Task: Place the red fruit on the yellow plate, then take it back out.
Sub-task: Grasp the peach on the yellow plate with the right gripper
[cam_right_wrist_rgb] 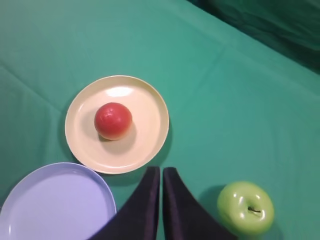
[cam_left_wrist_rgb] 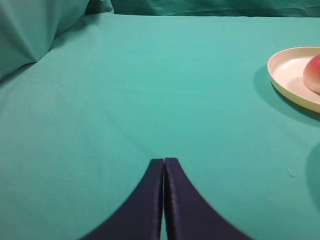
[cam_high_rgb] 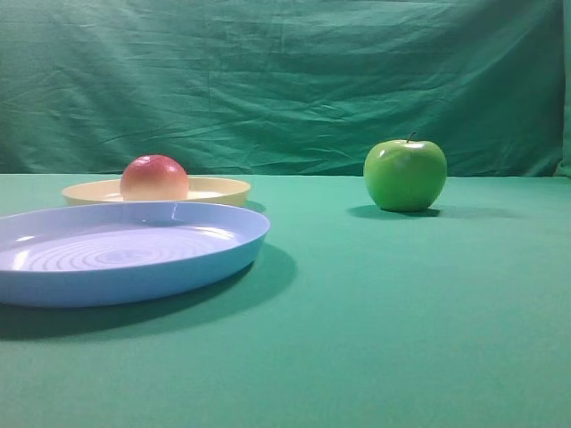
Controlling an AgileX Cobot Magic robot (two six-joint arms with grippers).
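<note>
Right gripper: the two dark fingers are pressed together with nothing between them. It hangs high above the table, its tips in that view between the rim of the yellow plate and the green apple.
Left gripper: its dark fingers are also pressed together and hold nothing. It points over bare cloth, well apart from the plates.
Red fruit: a round smooth fruit, red on top and yellow-orange below. It sits free on the plate, a little off the middle, and no finger touches it.
Yellow plate: a shallow round pale cream-yellow plastic plate with a low rim, which probably keeps the fruit from rolling off.
Blue plate: a larger light-blue round plate with ring marks, just beside the yellow one, with nothing on it.
Green apple: a shiny green apple with a stem, standing upright and apart from both plates.
Green cloth: it covers the table and hangs behind it.
Step in hand: the placing seems done; the taking out is not yet done, and for it a gripper must spread its fingers before it goes down.
</note>
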